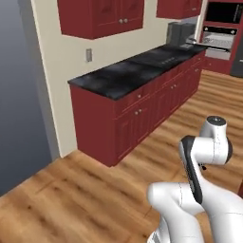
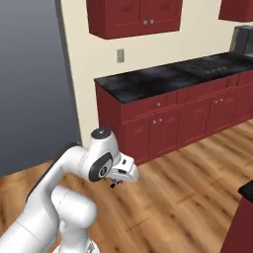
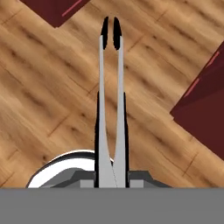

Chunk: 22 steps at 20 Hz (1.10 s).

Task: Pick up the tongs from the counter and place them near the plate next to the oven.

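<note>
My gripper is shut on the tongs, whose two slim silver arms with dark tips point away from the hand over the wooden floor. In the base views the gripper hangs low in front of the arm, well away from the counter. The glossy black counter runs along the wall above dark red cabinets. At its far end, beside the oven, a small pale shape looks like the plate.
A boxy dark grey appliance stands at the counter's far end. A cooktop is set into the counter. A grey wall panel stands on the left. Dark red cabinet corners edge the hand view, and wooden floor lies between me and the cabinets.
</note>
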Tool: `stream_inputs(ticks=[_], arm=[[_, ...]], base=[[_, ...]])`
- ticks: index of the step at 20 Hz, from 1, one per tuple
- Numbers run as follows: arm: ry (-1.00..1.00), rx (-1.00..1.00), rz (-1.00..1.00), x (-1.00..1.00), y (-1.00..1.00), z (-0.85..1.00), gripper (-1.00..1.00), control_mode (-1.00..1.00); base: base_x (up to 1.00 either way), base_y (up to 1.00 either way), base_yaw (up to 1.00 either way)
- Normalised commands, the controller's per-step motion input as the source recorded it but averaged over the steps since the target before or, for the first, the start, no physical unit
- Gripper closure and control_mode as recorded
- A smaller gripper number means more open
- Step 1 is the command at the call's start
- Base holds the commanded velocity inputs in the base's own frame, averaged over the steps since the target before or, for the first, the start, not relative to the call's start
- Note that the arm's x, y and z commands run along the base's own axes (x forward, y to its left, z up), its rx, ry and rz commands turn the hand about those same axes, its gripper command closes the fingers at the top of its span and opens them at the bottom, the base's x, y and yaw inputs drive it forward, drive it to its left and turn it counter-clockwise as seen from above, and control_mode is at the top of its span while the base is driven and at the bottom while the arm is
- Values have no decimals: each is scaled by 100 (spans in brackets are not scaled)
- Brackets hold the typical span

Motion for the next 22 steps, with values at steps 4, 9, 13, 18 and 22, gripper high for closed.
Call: stream_inputs(ticks=[4,9,13,18,22], arm=[[0,0,0,0,0,0,100,100],[0,0,0,0,0,0,100,100],[0,0,0,0,0,0,100,100],[0,0,0,0,0,0,100,100],[0,0,0,0,0,0,100,100]], base=[[100,0,-42],[100,0,-44],[100,0,-42],[100,0,-35],[100,0,-30]])
